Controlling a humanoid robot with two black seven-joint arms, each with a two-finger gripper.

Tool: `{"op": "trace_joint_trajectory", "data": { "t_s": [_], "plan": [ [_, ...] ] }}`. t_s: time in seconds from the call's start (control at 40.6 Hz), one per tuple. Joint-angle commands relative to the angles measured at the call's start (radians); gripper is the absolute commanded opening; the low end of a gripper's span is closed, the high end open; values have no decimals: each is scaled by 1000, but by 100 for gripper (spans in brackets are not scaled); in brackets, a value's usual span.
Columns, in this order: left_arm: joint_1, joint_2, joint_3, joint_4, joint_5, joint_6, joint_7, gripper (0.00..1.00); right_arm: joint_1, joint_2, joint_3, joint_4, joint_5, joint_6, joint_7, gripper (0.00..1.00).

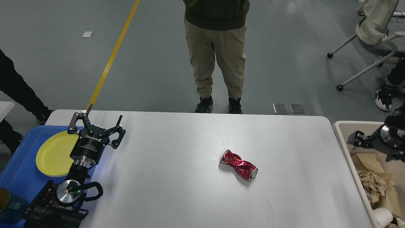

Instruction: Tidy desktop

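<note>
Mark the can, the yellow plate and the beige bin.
can (238, 165), head view, crumpled middle
plate (52, 156), head view, bare inner face
bin (343, 139), head view, left rim

A crushed red can (238, 165) is lying on its side near the middle of the white counter (177, 196). At nine o'clock the left gripper (95, 123) is hanging with jaws spread beside a yellow plate (52, 153). At three o'clock the right gripper (359, 141) is hovering over the beige bin (343, 139), its jaws unreadable.
</note>
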Motion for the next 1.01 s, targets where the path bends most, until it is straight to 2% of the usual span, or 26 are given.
{"op": "trace_joint_trajectory", "data": {
  "t_s": [0.0,0.148,0.296,0.567,0.764,0.986],
  "plan": [
    [0,0,0,0,0,0,0,96,246,43,-51,178,6,61,0,100],
    [0,0,0,0,0,0,0,96,540,143,-66,412,41,202,5,100],
    [0,2,0,0,0,0,0,96,735,184,-106,545,194,200,9,100],
    [0,2,0,0,0,1,-2,96,917,224,-167,738,239,223,9,100],
    [0,2,0,0,0,1,-2,96,1036,238,-263,784,343,256,14,100],
    [0,0,0,0,0,1,-2,96,1044,249,-260,812,360,244,16,100]
  ]
}}
